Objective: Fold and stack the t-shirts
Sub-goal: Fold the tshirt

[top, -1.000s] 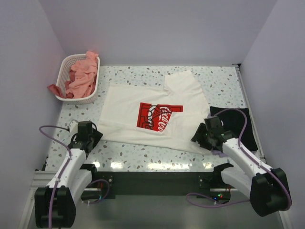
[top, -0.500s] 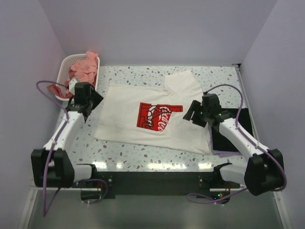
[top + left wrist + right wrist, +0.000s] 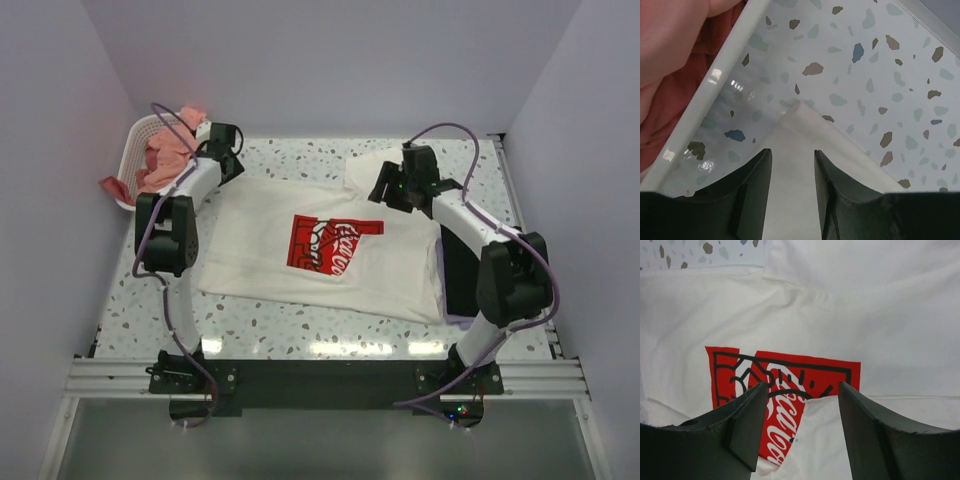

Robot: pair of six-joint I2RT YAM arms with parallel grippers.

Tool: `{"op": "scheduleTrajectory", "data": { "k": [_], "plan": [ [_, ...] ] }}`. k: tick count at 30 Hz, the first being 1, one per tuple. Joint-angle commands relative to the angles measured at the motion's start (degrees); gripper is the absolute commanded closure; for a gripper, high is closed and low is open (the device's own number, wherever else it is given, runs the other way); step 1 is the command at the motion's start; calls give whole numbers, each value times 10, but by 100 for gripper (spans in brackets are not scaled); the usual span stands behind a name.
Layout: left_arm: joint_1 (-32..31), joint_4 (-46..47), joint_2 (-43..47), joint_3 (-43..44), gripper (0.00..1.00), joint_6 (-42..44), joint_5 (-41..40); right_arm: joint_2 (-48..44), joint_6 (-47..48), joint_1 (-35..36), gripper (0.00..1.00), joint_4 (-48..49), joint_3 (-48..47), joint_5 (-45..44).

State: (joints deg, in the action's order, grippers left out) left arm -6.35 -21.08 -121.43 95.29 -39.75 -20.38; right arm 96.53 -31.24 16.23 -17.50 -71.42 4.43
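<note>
At the far left corner of the worktop [image 3: 300, 322], the left pincer [image 3: 792, 159] hung with its fingers a modest gap apart and nothing caught between them. Directly beneath that gap lay a pointed corner of the cream-white t-shirt [image 3: 260, 250], flat on the speckled surface, just beside the rim of the white basket [image 3: 715, 85]. Salmon-pink t-shirts [image 3: 168, 160] were heaped in the basket, one trailing over its near edge.

Over at the far right of the shirt, the right pincer [image 3: 802, 392] was spread wider, also empty, poised above the red square logo [image 3: 335, 243]. A fold of cream cloth covered the logo's lower corner. The shirt lay spread across the middle of the worktop, one sleeve bunched towards the far side. A black t-shirt [image 3: 462, 280] lay at its right edge, partly under the right arm.
</note>
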Motion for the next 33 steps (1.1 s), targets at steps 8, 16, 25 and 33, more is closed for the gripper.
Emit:
{"op": "scheduleTrajectory", "data": {
  "k": [8,16,25,33],
  "plan": [
    [-2,-43,-99,160,59,15,-42,87,27,-20,39,20,-98,15],
    [-10,-44,-119,159,62,1,-57,126,14,-44,39,32,-119,46],
    [-15,-55,-149,181,64,-5,-74,144,7,-52,39,45,-121,66],
    [-15,-55,-159,188,77,5,-80,171,1,-65,39,54,-121,76]
  ]
}}
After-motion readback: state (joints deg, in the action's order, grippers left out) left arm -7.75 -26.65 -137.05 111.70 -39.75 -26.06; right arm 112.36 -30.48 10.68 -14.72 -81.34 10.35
